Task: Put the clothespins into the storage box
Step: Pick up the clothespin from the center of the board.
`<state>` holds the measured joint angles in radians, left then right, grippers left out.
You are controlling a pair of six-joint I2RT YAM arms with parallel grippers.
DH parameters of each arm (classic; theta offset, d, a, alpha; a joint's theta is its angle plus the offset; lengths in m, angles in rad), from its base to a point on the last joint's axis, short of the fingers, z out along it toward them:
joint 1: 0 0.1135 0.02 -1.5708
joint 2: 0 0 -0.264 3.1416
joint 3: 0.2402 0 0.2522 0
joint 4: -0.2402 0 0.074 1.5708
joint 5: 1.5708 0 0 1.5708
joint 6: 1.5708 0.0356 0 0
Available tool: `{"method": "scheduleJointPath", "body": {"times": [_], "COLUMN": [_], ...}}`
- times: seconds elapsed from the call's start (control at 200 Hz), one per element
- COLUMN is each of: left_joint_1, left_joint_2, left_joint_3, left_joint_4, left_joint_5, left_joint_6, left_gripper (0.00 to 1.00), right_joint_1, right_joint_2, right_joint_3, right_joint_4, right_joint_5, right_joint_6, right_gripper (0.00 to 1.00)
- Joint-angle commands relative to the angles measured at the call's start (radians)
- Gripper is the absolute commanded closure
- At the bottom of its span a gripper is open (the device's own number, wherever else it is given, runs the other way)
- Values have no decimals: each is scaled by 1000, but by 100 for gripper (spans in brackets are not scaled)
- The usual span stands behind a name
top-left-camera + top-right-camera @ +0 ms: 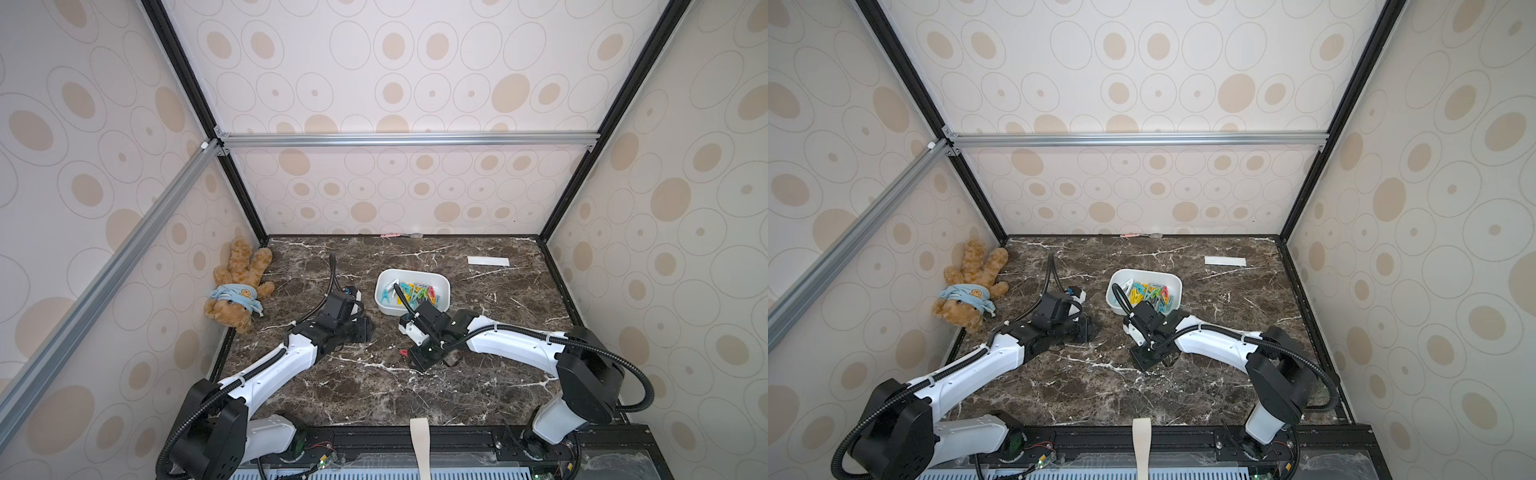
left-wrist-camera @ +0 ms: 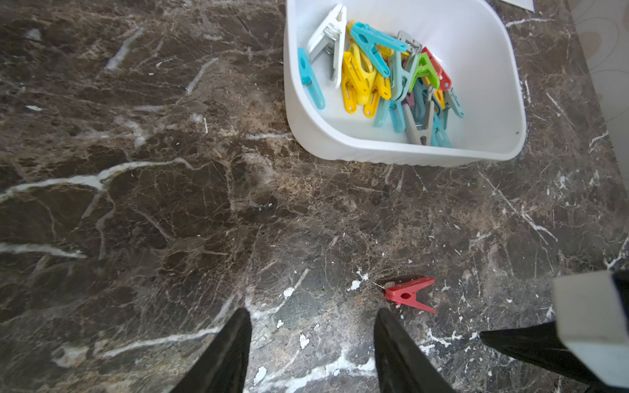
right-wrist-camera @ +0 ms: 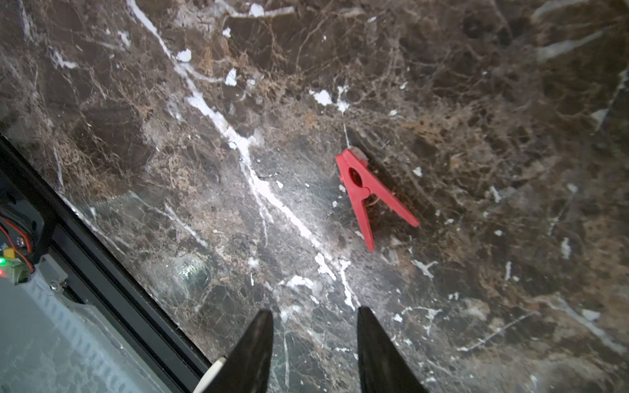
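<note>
Clothespins lie heaped in the storage box at mid-frame in a top view. One red clothespin lies on the surface below it. Left fingers and right fingers stand apart, empty.

Both top views look steeply down from high above the front edge, taking in the whole tabletop and nearly the same scene; the left wrist view sits low, facing the storage box and a red clothespin. The right wrist view, even nearer, shares that red clothespin.
</note>
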<state>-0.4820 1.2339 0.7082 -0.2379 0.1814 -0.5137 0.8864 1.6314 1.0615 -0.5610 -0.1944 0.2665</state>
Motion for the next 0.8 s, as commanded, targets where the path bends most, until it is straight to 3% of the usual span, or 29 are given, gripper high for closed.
{"method": "scheduleJointPath", "body": {"times": [0.0,0.795], "left_joint_1": [14,28], "left_joint_2": [-10,-12], "left_joint_3": [-4,21], "left_joint_4": [21,-11], "left_joint_5": [0,1], "left_joint_6": [-23,-22], "left_gripper": [42,43], "right_joint_1": [-1,-2], "right_joint_2": [28,176], "right_joint_3": [-7,70], "right_joint_4": [25,46], "right_joint_5": [12,94], "right_joint_6": [-25,-124], "right_gripper": [57,64]}}
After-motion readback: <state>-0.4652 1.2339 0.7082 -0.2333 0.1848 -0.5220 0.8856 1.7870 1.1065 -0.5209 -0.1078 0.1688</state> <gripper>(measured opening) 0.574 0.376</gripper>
